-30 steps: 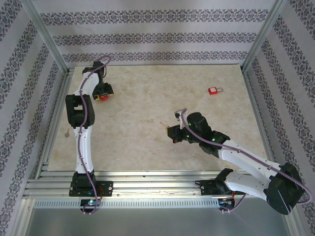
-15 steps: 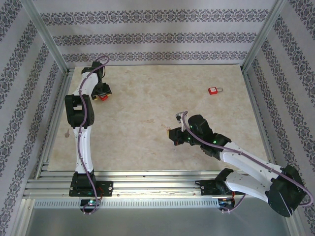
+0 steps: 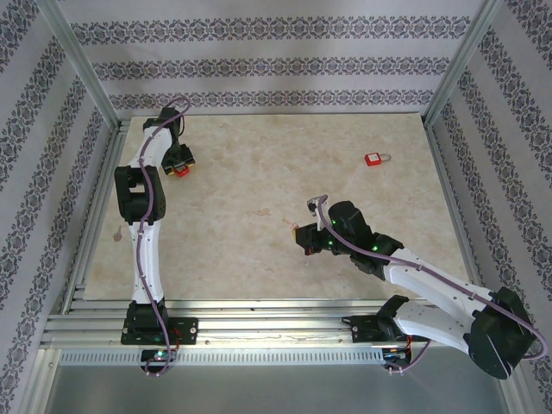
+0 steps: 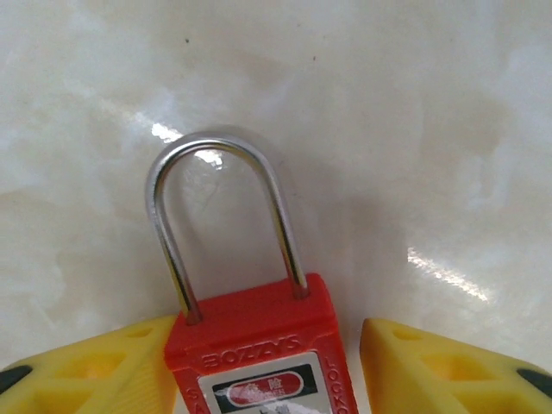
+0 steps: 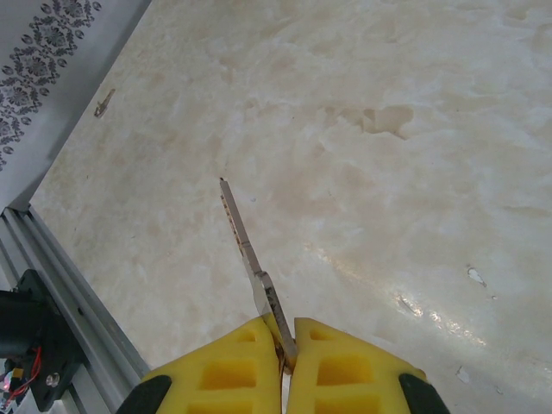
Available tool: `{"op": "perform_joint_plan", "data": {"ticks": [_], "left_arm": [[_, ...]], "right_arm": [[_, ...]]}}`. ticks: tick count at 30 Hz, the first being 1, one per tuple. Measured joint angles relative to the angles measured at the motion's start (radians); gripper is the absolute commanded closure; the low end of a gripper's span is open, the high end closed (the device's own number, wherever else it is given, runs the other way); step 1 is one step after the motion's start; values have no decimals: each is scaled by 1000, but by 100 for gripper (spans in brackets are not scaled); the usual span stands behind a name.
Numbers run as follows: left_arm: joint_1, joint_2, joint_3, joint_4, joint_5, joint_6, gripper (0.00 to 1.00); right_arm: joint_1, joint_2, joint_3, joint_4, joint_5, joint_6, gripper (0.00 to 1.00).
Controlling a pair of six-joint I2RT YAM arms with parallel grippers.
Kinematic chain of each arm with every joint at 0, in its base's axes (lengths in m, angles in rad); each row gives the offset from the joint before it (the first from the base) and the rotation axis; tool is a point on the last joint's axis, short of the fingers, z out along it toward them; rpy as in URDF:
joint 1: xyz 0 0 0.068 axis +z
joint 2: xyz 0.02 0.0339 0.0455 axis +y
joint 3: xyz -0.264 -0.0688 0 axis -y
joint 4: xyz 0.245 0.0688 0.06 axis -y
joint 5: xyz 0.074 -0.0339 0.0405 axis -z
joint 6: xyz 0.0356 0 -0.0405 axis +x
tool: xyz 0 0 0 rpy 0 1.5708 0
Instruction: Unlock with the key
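Loose key (image 3: 115, 231): flat on the table (image 3: 259, 190), near its left edge.
Left gripper (image 3: 179, 168): far-left part of the table; yellow fingers (image 4: 95, 366) about half open and closing around a lock body.
Red padlock (image 4: 259, 336): between the left fingers, not yet gripped, steel shackle seated in the body and pointing away from the wrist.
Right gripper (image 3: 302, 237): right of table centre, fingers pressed together on a key bow.
Key (image 5: 244, 241): pinched at the right fingertips, blade slanting out above the table.
Second padlock (image 3: 373, 159): red, lying far right, well apart from both grippers.
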Motion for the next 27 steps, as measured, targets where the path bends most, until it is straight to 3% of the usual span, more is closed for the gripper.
{"op": "perform_joint_plan", "data": {"ticks": [10, 15, 19, 27], "left_arm": [[2, 0, 3, 2, 26, -3, 69], [8, -42, -77, 69, 63, 8, 82], [18, -116, -214, 160, 124, 7, 94], [35, -369, -634, 417, 348, -94, 99]], "right_arm": [[0, -2, -6, 0, -1, -3, 100], [0, -3, -6, 0, -4, -2, 100], [0, -10, -6, 0, -4, -2, 100], [7, -3, -4, 0, 16, 1, 100]]}}
